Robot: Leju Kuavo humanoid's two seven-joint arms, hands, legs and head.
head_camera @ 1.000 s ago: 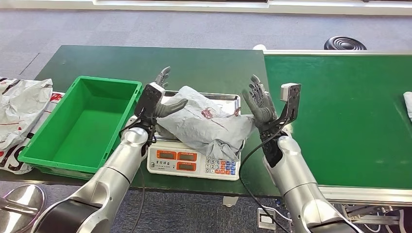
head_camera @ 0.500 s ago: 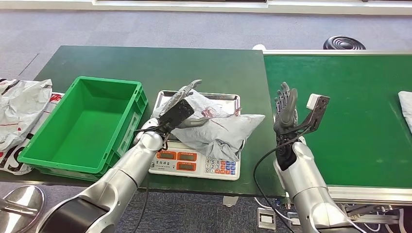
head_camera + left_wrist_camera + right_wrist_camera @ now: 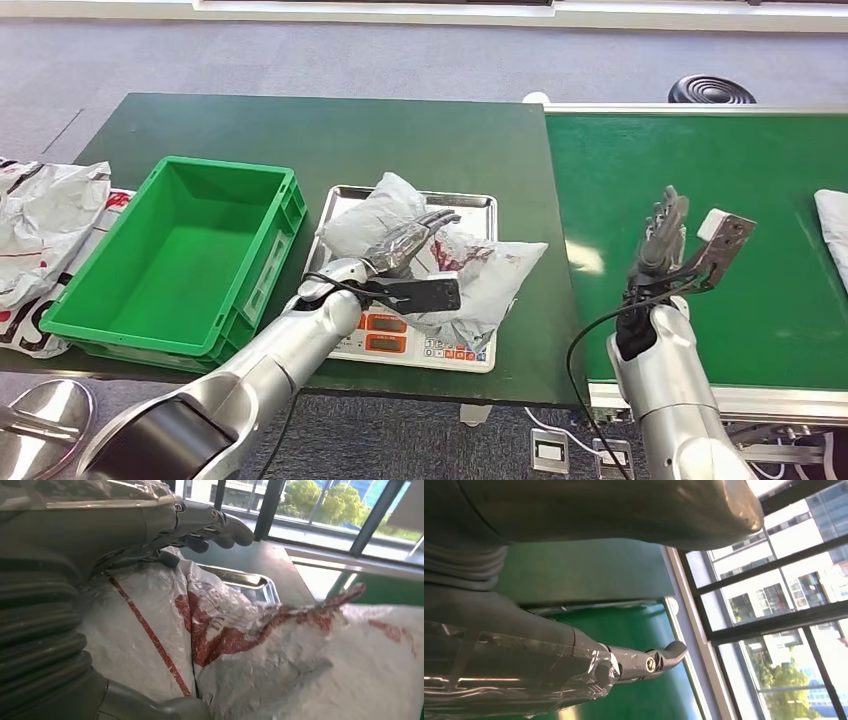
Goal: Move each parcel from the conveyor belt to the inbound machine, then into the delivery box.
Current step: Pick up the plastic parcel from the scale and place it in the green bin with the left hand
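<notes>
The grey parcel (image 3: 440, 262) lies on the tray of the inbound machine (image 3: 405, 335), a weighing scale at the desk's front edge, just beside the green delivery box (image 3: 262, 262). A second ago both hands flanked it upright; now the left hand (image 3: 408, 242) has turned palm-down and rests across the top of the parcel, fingers extended and slightly apart, not closed around it. The right hand (image 3: 664, 232) has pulled away to hover over the conveyor belt (image 3: 690, 150), fingers straight and close together, holding nothing. The weighing step looks finished; the left hand seems set to take the parcel toward the box. Another parcel (image 3: 832, 214) waits at the belt's right edge.
</notes>
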